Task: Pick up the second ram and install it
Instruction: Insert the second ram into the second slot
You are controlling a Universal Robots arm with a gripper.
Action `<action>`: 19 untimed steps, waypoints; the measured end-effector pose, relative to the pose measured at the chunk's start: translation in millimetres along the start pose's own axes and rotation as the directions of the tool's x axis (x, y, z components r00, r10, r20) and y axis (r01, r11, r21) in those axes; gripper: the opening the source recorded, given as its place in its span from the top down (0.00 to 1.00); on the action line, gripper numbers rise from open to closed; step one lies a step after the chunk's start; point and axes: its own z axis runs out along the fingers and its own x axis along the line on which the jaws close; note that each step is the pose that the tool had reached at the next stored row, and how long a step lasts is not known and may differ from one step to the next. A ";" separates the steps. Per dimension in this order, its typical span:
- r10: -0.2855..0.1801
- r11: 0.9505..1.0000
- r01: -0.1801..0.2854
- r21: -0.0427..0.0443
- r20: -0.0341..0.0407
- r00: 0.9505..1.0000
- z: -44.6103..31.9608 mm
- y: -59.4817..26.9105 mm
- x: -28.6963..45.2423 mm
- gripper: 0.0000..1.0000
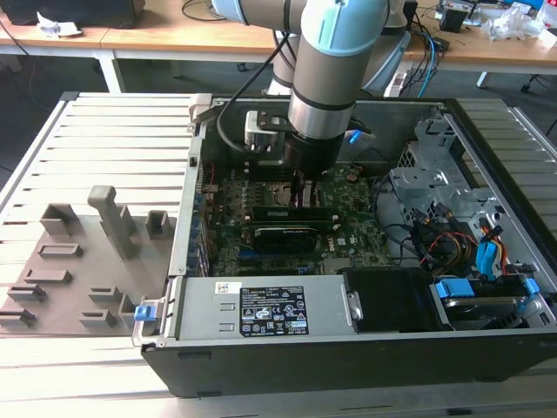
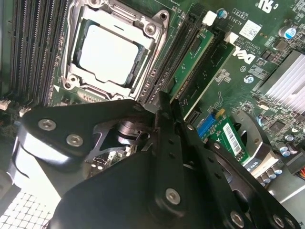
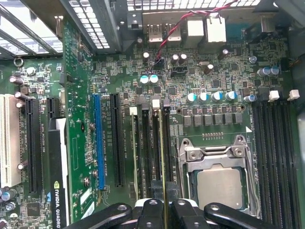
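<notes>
My gripper (image 1: 302,185) reaches down into the open computer case, over the green motherboard (image 1: 352,222). In the first wrist view the black fingers (image 3: 151,211) close on the thin edge of the second ram (image 3: 161,152), which stands on edge in a memory slot beside the processor socket (image 3: 220,183). The second wrist view has the gripper (image 2: 167,109) at one end of this green stick (image 2: 191,61), which lies along the slot with a white latch (image 2: 208,18) at its far end. Another ram stick (image 3: 135,157) stands in a slot two rows away.
A black expansion card (image 1: 283,235) sits in the board close to the gripper. The power supply (image 1: 261,306) runs along the case's near side, and cables and drive cages (image 1: 452,218) take up the exterior view's right. Grey holder blocks (image 1: 78,261) stand outside the case on the exterior view's left.
</notes>
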 end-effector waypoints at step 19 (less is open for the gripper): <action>-0.012 1.000 0.012 0.000 0.000 1.000 0.7 -3.3 0.1 0.86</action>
